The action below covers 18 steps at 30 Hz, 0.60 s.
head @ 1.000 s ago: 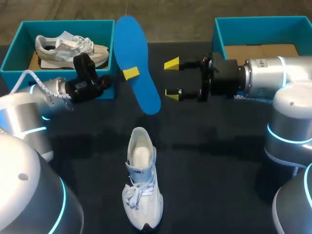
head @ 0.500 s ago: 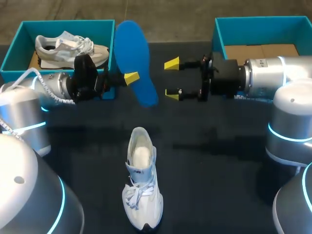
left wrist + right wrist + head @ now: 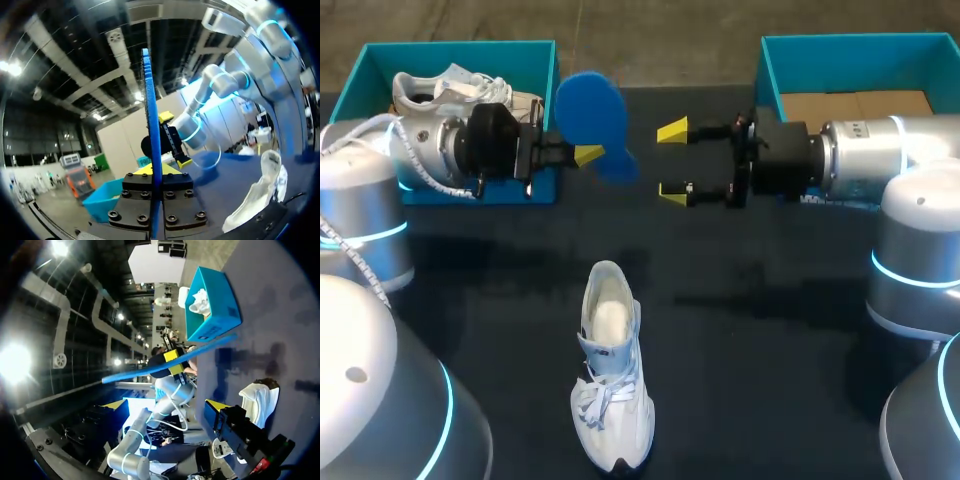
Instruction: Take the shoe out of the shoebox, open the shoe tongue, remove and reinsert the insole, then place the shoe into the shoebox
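Observation:
My left gripper [image 3: 586, 155] is shut on a blue insole [image 3: 592, 107], held in the air beside the left teal shoebox [image 3: 360, 78]. In the left wrist view the insole [image 3: 152, 115] stands edge-on, clamped in my left gripper [image 3: 152, 170]. My right gripper [image 3: 672, 162] hangs open just right of the insole, facing it, with nothing between its fingers. From the right wrist view the insole [image 3: 170, 362] is a thin blue strip ahead of my open right gripper [image 3: 166, 404]. A white shoe [image 3: 610, 370] lies on the black table, its opening towards the insole.
The left shoebox holds a second white and grey shoe [image 3: 460, 88]. A right teal shoebox [image 3: 770, 70] at the back right has brown cardboard [image 3: 860, 103] in it. My right arm lies along the front of that box.
My left wrist has turned and the arm has straightened; the insole has swung from showing its full length to a short, nearly end-on shape. The right arm has not moved.

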{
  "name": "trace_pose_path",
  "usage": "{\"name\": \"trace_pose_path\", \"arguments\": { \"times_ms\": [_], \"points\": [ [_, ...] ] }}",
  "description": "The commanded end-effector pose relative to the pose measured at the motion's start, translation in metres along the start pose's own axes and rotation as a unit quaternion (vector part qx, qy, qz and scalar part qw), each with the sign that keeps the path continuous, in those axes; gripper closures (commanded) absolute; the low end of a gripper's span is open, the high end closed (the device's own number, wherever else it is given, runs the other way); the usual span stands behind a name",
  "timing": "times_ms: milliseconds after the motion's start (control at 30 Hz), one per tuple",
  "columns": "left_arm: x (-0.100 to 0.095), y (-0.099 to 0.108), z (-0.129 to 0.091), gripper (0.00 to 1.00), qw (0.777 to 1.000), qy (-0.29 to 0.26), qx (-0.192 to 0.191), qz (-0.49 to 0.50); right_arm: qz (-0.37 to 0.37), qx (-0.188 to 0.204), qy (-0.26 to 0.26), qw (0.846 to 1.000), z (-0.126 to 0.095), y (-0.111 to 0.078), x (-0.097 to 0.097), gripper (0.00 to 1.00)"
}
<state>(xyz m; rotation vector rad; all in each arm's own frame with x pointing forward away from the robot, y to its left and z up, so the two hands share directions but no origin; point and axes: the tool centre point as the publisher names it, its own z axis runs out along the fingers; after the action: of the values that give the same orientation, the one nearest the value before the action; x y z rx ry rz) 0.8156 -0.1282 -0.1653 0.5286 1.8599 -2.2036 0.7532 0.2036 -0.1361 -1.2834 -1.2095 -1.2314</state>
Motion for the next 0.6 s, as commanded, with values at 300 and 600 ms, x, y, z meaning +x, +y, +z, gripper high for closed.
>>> {"name": "trace_pose_path", "arguments": {
  "times_ms": [300,600],
  "points": [
    [-0.0038,0.003,-0.0012,1.0,0.981,0.058,-0.003,0.186,0.0,-0.001,-0.001,1.0,0.0028,-0.0005,-0.0004,0.0],
    [-0.0032,0.0015,-0.0005,1.0,0.975,0.055,-0.013,0.213,0.0,-0.001,-0.001,1.0,0.0028,-0.0005,-0.0004,0.0]
  ]
}}
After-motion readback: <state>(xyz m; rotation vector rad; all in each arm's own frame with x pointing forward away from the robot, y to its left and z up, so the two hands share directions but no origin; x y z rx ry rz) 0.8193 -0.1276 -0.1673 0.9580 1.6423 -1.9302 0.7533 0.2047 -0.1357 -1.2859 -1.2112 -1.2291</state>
